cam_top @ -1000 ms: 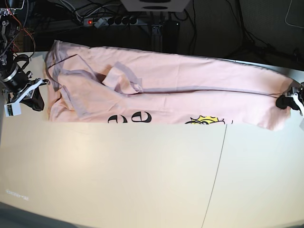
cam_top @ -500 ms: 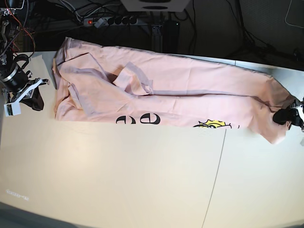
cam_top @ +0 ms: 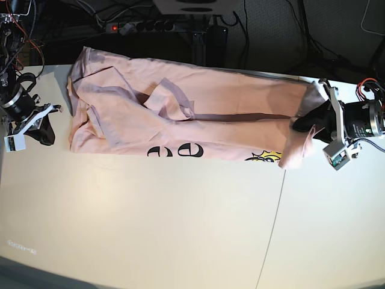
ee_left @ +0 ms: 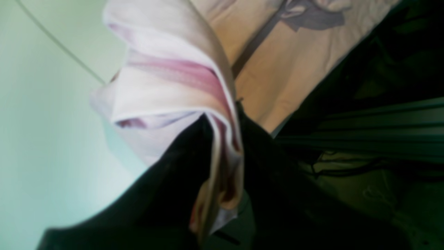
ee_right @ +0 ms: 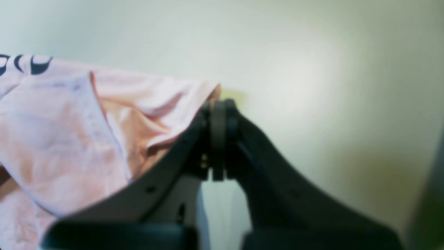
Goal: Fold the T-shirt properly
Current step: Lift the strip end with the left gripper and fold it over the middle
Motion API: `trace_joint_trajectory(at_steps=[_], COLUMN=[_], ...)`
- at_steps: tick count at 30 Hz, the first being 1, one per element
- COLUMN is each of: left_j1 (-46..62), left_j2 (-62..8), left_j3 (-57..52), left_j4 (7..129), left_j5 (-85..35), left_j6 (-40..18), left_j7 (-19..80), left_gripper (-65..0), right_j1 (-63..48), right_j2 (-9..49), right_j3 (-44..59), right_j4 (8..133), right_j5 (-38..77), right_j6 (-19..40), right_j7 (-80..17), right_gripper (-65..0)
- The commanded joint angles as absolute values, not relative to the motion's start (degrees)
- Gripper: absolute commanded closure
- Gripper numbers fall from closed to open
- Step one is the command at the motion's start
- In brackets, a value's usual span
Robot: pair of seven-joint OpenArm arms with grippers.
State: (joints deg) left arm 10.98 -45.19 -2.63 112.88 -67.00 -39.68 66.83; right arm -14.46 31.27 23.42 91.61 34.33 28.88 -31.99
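The pale pink T-shirt (cam_top: pixel 198 96) lies stretched along the back of the table, with black lettering (cam_top: pixel 174 152) and a yellow graphic (cam_top: pixel 267 156) at its near edge. In the base view my left gripper (cam_top: pixel 302 123) is at the right, shut on the shirt's end and holding it above the table, so the fabric hangs in a fold. In the left wrist view, bunched cloth (ee_left: pixel 166 86) is pinched in the left gripper (ee_left: pixel 223 139). My right gripper (cam_top: pixel 47 131) rests at the left, shut, just off the shirt's edge. Up close, the right gripper (ee_right: pixel 218 111) holds nothing, with the shirt (ee_right: pixel 62 132) beside it.
A power strip (cam_top: pixel 129 27) with a red light and tangled cables lie behind the table's back edge. A thin seam (cam_top: pixel 277 211) runs across the cream tabletop (cam_top: pixel 150 229) at right of centre. Dark stands sit beyond the far edge.
My left gripper has lifted the shirt's right end and carried it leftward, folding it over the body. The whole shirt slid slightly right. The right arm barely moved.
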Motion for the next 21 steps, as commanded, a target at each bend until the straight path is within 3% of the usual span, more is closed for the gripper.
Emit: trace_joint_trajectory(at_steps=[1,8,16,21], left_j1=[10.5,10.5,9.3,8.1], left_j2=[-45.6,-39.9,-35.3,-33.2], left_j3=[-2.8,1.4,15.0,19.3], left_j4=[114.0,116.3,120.4,120.4], left_j5=[-66.9,-57.2,-30.8,-21.1], left_j6=[-40.0,-40.0,-30.9,-27.6], left_j7=[65.8,62.3,55.7,53.3], left_gripper=[0.0,0.0,0.0,0.0], right_j1=[-14.0,-14.0,-14.0,-14.0], right_j2=[32.5,32.5,32.5,32.5], right_j3=[24.1,24.1,24.1,24.1], right_j4=[92.5,92.5,92.5,92.5], right_j5=[34.7,33.4,33.4,33.3], right_j6=[31.9,31.9,31.9,31.9], right_j7=[-30.9,-31.1,-31.2,-31.6], right_gripper=[0.0,0.0,0.0,0.0])
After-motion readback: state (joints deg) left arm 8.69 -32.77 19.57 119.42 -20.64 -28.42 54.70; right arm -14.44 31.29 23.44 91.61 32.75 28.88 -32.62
